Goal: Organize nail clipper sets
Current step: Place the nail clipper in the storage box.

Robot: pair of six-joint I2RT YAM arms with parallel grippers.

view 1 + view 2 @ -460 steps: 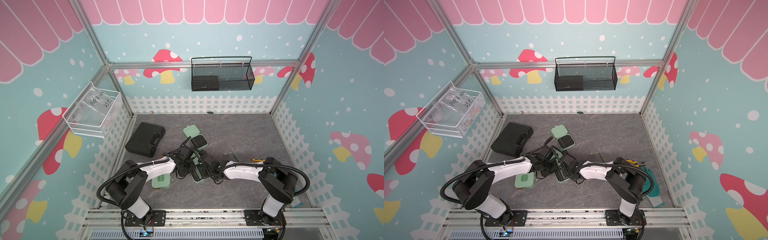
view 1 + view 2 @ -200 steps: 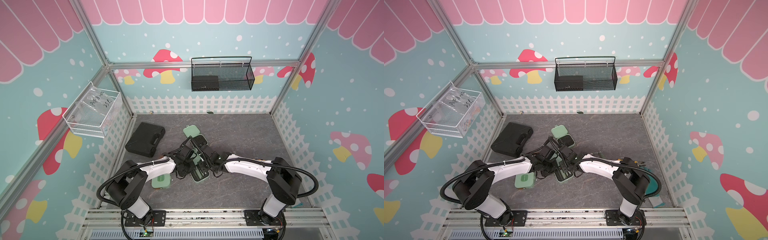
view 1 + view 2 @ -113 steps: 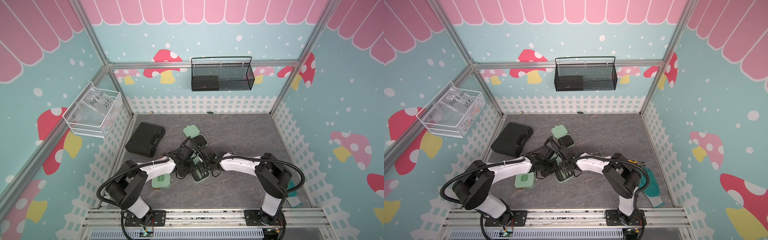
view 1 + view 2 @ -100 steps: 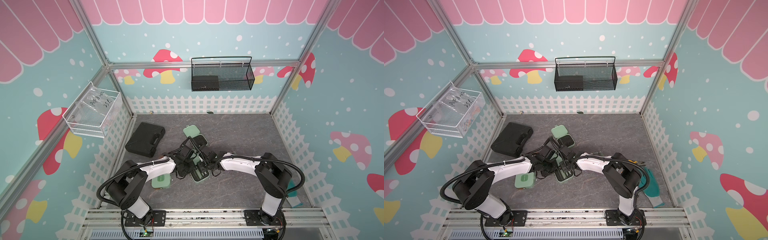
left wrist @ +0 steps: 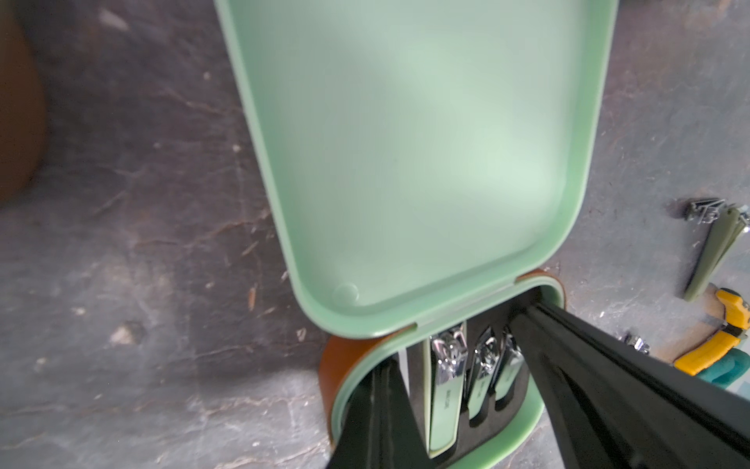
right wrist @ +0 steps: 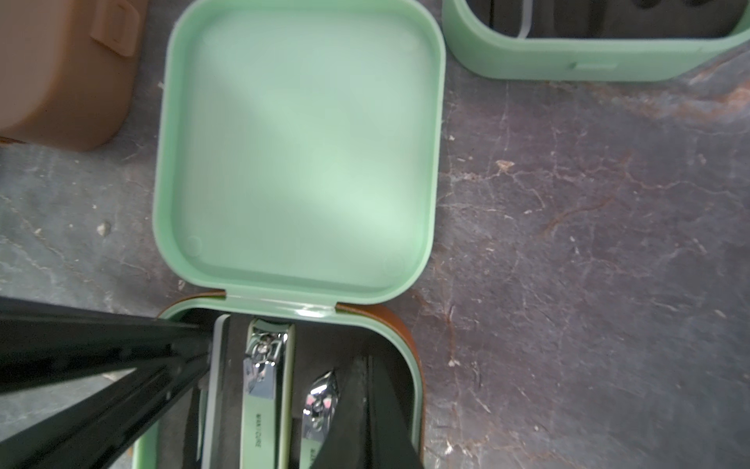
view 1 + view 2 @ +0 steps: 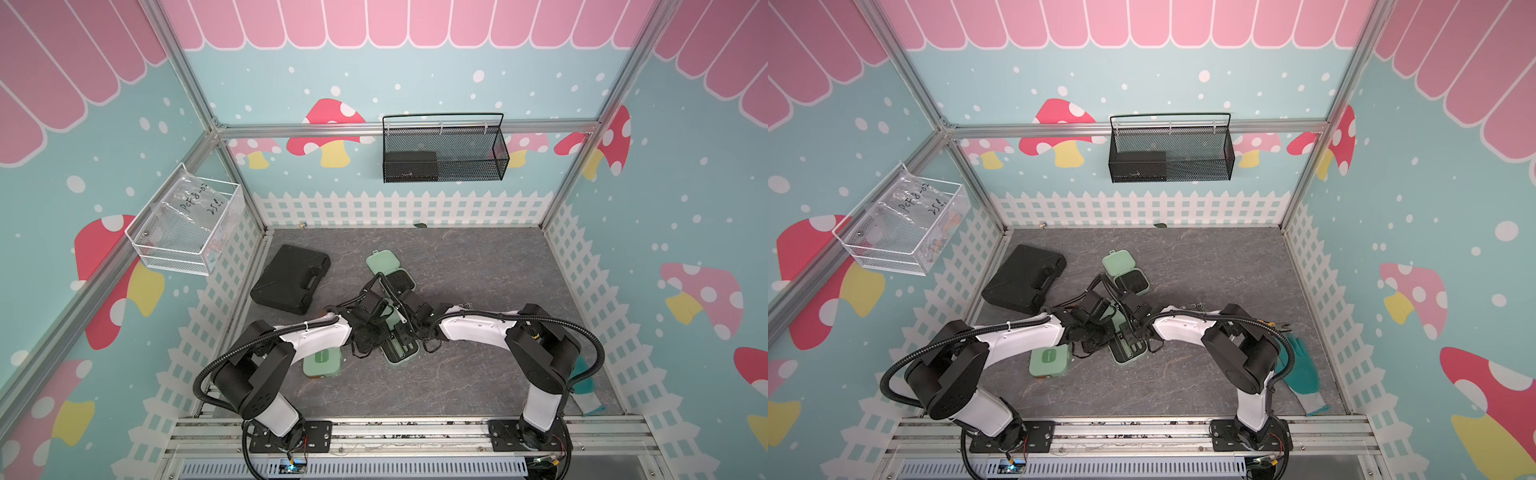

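Note:
An open mint nail clipper case lies mid-table, base (image 7: 402, 353) near, lid (image 6: 298, 150) flat behind it. Its black insert holds silver-and-green clippers (image 5: 446, 390) (image 6: 266, 377), and a brown band (image 5: 335, 365) shows round the base. My left gripper (image 5: 379, 394) is shut, its tip down inside the base at one hinge corner. At the other hinge corner my right gripper (image 6: 367, 390) is shut too, its tip beside a small clipper (image 6: 320, 402). A second mint case (image 7: 392, 272) lies open behind. A closed mint case (image 7: 323, 364) sits front left, and a brown case (image 6: 61, 69) lies beside the lid.
A large black handled case (image 7: 291, 284) lies back left. Loose tools (image 5: 712, 239) and yellow-handled pliers (image 5: 726, 325) lie right of the open case. A teal glove (image 7: 1300, 370) rests at the front right. Fence walls ring the table; a black mesh basket (image 7: 444, 153) hangs behind.
My right gripper has shifted slightly at the case base and closed. The right elbow has swung. The left arm has stayed still.

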